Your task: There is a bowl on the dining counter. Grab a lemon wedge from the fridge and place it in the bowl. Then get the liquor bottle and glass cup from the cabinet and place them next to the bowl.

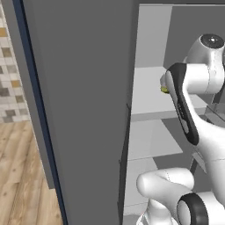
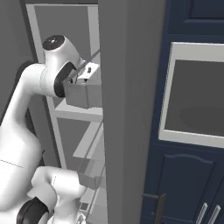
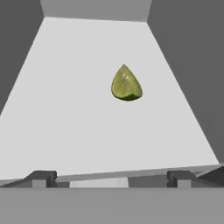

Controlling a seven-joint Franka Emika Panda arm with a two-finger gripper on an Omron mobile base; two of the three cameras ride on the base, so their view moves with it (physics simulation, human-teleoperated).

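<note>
The fridge stands open, with its dark grey door (image 1: 83, 110) swung out beside the arm. A yellow-green lemon wedge (image 3: 126, 84) lies alone on a white fridge shelf (image 3: 65, 109). My gripper (image 3: 110, 179) is open at the shelf's front edge, short of the wedge, which lies ahead and a little right of centre. Nothing is between the fingertips (image 3: 41, 178). In the left base view a sliver of the wedge (image 1: 164, 89) peeks out from behind my forearm on the shelf (image 1: 147, 94). The bowl, the dining counter, the liquor bottle, the glass cup and the cabinet are out of view.
The fridge's grey side walls (image 3: 188, 65) close in the shelf on both sides. The second door's edge (image 2: 127, 109) stands just right of my hand. Navy cupboards with a built-in oven (image 2: 197, 100) lie beyond it. Wooden floor (image 1: 22, 176) and a tiled wall (image 1: 11, 79) are at left.
</note>
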